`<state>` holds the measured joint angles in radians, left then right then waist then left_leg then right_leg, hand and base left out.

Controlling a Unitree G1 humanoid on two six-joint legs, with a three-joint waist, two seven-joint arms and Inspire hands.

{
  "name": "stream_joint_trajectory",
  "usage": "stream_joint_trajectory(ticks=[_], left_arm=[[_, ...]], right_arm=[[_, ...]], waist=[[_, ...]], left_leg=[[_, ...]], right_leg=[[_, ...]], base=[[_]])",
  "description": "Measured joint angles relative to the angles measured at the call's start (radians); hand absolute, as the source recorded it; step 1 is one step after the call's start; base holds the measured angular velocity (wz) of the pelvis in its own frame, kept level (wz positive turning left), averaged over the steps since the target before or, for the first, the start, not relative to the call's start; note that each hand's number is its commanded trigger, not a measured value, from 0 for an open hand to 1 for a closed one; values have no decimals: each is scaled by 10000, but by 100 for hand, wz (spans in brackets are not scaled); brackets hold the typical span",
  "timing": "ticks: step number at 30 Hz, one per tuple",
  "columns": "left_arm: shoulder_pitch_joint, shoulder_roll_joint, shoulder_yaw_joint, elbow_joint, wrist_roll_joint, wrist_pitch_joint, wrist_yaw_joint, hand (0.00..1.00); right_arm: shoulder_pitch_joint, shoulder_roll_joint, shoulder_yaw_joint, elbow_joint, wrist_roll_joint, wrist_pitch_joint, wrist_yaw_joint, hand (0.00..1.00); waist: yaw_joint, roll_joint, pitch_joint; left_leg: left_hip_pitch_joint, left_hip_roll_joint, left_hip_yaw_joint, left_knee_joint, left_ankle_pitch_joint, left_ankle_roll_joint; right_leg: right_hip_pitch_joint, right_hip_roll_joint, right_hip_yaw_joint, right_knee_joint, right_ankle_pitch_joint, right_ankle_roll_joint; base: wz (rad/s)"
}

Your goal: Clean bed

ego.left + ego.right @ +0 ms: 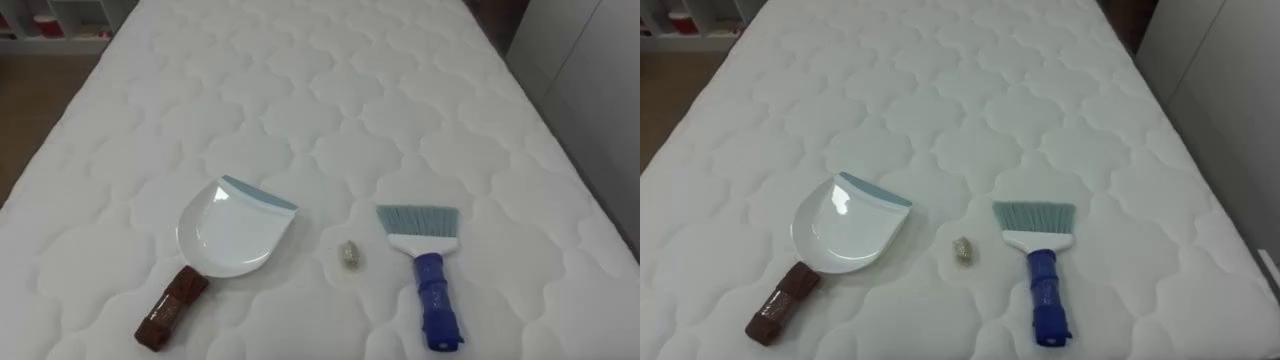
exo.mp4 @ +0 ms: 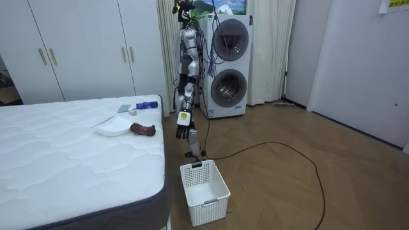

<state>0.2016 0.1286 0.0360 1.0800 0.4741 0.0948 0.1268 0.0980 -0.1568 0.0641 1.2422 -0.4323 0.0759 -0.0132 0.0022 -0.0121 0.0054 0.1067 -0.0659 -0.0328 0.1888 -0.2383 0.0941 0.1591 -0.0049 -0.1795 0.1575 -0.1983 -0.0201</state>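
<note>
A white dustpan (image 1: 228, 232) with a blue lip and a brown handle (image 1: 172, 308) lies on the white quilted mattress (image 1: 320, 90), at my near left. Right of it rests a small crumpled scrap (image 1: 349, 256). Further right lies a hand brush (image 1: 425, 262) with a blue handle and pale blue bristles pointing away from me. In the room view I stand upright at the bed's edge, with the dustpan (image 2: 110, 128) and the brush (image 2: 142, 106) in front of me. My left hand (image 2: 183, 132) hangs at my side, fingers relaxed and holding nothing.
A white slatted basket (image 2: 204, 190) stands on the wooden floor by the bed's corner. Behind me are two stacked washing machines (image 2: 225, 64); white wardrobes (image 2: 83, 45) line the back wall. A white wall panel (image 1: 590, 60) runs along the mattress's right side.
</note>
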Motion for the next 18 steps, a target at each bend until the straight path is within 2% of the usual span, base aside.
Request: stream_joint_trajectory(ticks=[12, 18], left_arm=[[-2, 9, 10, 36, -15, -141, 31, 0], [-37, 9, 16, 23, -24, -142, 634, 0]], right_arm=[[16, -4, -3, 43, -2, -229, -199, 0], [0, -2, 3, 42, 85, -319, -300, 0]], waist=[[14, 1, 2], [1, -25, 14]], left_leg=[[100, -2, 59, 22, 7, 5], [93, -7, 29, 92, 7, 6]], right_leg=[[168, -22, -129, -63, 0, 1], [173, -32, -123, -63, 0, 2]], base=[[1], [1]])
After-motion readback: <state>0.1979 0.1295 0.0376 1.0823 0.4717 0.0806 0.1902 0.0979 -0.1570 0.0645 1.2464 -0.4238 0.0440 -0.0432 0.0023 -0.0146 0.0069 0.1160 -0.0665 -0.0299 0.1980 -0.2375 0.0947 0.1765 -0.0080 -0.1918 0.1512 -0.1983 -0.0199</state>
